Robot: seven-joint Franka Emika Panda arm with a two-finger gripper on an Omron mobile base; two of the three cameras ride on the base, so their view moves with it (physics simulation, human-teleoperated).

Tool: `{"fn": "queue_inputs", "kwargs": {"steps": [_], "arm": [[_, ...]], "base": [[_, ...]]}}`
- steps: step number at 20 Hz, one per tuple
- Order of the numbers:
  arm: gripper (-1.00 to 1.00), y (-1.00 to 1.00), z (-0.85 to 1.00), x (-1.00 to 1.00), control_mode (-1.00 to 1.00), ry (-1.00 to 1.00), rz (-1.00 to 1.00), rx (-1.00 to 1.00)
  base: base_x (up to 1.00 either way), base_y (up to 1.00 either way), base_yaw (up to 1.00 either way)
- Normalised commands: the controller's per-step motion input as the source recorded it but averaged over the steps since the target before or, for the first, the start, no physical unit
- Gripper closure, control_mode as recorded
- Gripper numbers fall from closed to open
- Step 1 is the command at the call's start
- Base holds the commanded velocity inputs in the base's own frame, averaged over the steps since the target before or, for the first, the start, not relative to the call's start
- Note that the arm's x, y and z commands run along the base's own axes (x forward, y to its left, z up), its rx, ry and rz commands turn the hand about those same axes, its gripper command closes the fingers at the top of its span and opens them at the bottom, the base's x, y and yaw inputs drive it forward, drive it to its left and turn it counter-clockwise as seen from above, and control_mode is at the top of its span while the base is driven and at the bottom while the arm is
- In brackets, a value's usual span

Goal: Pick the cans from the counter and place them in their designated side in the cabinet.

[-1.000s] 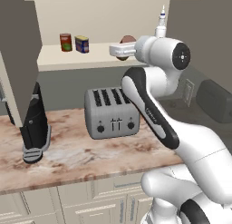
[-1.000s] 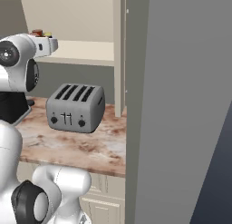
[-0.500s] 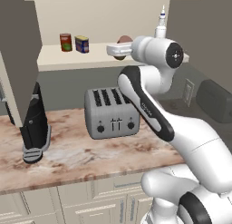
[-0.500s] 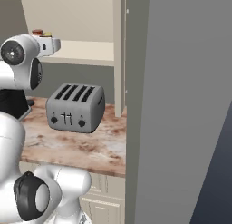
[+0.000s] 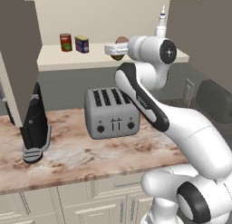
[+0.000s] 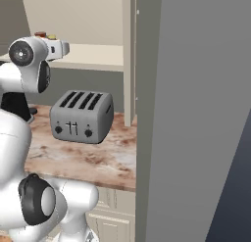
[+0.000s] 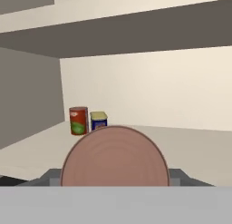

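Note:
My gripper (image 5: pixel 113 49) hovers in front of the cabinet shelf (image 5: pixel 63 60) and is shut on a red-brown can (image 5: pixel 121 40). In the hand view that can's round brown end (image 7: pixel 115 155) sits between the grey fingers (image 7: pixel 50 177). Farther left on the shelf stand a red can with a green patch (image 5: pixel 66 42) and a blue can with a yellow top (image 5: pixel 82 44), side by side and upright. The hand view shows the same red can (image 7: pixel 78 121) and blue can (image 7: pixel 98 120) ahead of the gripper (image 7: pixel 115 175).
A grey four-slot toaster (image 5: pixel 112 112) stands on the marbled counter (image 5: pixel 90 157) under the shelf. A black appliance (image 5: pixel 35 128) is at the left. The grey-brown cabinet door (image 5: pixel 18 51) hangs open at left. A white squeeze bottle (image 5: pixel 161 22) stands behind the arm.
The hand with the held can has crept slightly forward, in toward the shelf. The two cans on the shelf have not moved.

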Motion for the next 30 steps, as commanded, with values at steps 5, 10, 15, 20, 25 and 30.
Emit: {"fn": "queue_inputs", "kwargs": {"steps": [5,10,15,20,25,30], "arm": [[1.0,0.06,-0.08,0.28,-1.0,0.03,0.0,-0.01],[1.0,0.07,-0.08,0.3,-1.0,0.0,0.0,-0.01],[1.0,0.07,-0.08,0.3,-1.0,0.0,0.0,-0.01],[1.0,0.07,-0.04,0.28,-1.0,0.0,0.0,-0.01],[1.0,0.01,-0.04,0.22,-1.0,0.0,0.0,-0.01],[1.0,0.03,-0.05,0.25,-1.0,0.0,0.0,-0.01]], "base": [[0.0,0.0,0.0],[0.0,0.0,0.0],[0.0,0.0,0.0],[0.0,0.0,0.0],[0.0,0.0,0.0],[0.0,0.0,0.0]]}}
